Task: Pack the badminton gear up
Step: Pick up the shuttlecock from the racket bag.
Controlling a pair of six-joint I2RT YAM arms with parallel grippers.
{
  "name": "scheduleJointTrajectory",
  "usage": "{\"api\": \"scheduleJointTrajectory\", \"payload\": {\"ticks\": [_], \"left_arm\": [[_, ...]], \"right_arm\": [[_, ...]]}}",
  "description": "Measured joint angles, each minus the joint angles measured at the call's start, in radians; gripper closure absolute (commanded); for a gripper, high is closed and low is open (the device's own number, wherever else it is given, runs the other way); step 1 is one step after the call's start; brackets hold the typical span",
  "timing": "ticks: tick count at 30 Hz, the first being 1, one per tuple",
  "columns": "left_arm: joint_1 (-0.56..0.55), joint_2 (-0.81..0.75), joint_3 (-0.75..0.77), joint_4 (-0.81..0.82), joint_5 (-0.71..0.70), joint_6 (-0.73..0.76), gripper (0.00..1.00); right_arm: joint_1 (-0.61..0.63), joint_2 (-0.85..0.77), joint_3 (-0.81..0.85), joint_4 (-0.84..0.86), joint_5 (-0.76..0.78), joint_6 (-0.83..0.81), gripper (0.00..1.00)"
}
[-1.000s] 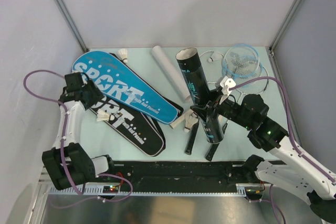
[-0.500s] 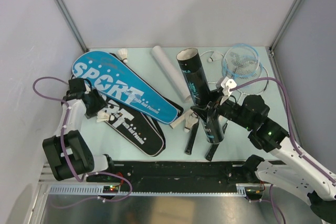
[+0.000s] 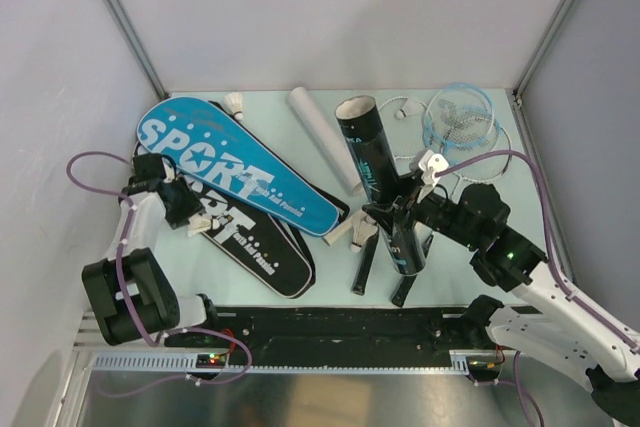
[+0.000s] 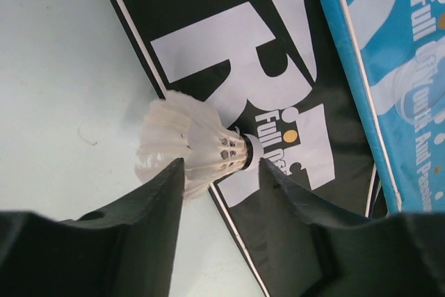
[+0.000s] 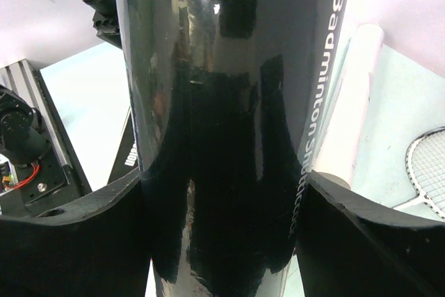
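A white feather shuttlecock [image 4: 198,145] lies on its side at the edge of the black SPORT bag [image 4: 243,53], half on the table. My left gripper [image 4: 219,165] straddles it, jaws still apart: one finger brushes the feathers, the other stands just beside the cork. In the top view that gripper [image 3: 185,212] is at the left by the shuttlecock [image 3: 197,224]. My right gripper [image 5: 222,179] is shut on the black tube [image 5: 229,67], which is held tilted above the table with its open mouth up and toward the back [image 3: 355,105].
The blue SPORT bag [image 3: 240,172] overlaps the black bag [image 3: 255,247]. A white tube [image 3: 325,137] lies beside the black one. Another shuttlecock [image 3: 235,103] sits at the back. Rackets [image 3: 458,115] lie at the back right, with black handles [image 3: 365,267] near the front.
My left gripper has come down over the shuttlecock at the black bag's edge, and its jaws have narrowed around it. The right gripper and the tube have stayed put.
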Motion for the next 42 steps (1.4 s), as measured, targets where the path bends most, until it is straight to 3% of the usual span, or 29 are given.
{"api": "scheduleJointTrajectory", "payload": {"ticks": [3, 13, 19, 27, 33, 42], "left_arm": [[0.000, -0.025, -0.008, 0.000, 0.018, -0.008, 0.70], [0.001, -0.111, -0.012, 0.001, 0.079, -0.019, 0.99], [0.001, -0.156, -0.013, 0.000, 0.120, -0.021, 1.00], [-0.016, -0.248, 0.082, -0.016, 0.180, -0.063, 1.00], [-0.138, -0.306, 0.273, -0.005, 0.201, -0.093, 1.00], [-0.334, -0.304, 0.468, 0.012, 0.368, -0.125, 1.00]], "right_arm": [[-0.001, 0.013, -0.029, 0.035, 0.001, 0.000, 0.67], [-0.010, 0.081, -0.077, 0.109, 0.003, -0.002, 0.68], [-0.017, 0.117, -0.087, 0.182, -0.008, -0.046, 0.67], [-0.086, 0.140, -0.100, 0.205, -0.177, -0.304, 0.65], [-0.158, 0.187, -0.107, 0.248, -0.216, -0.504, 0.67], [-0.198, 0.201, -0.148, 0.280, -0.106, -0.812, 0.67]]}}
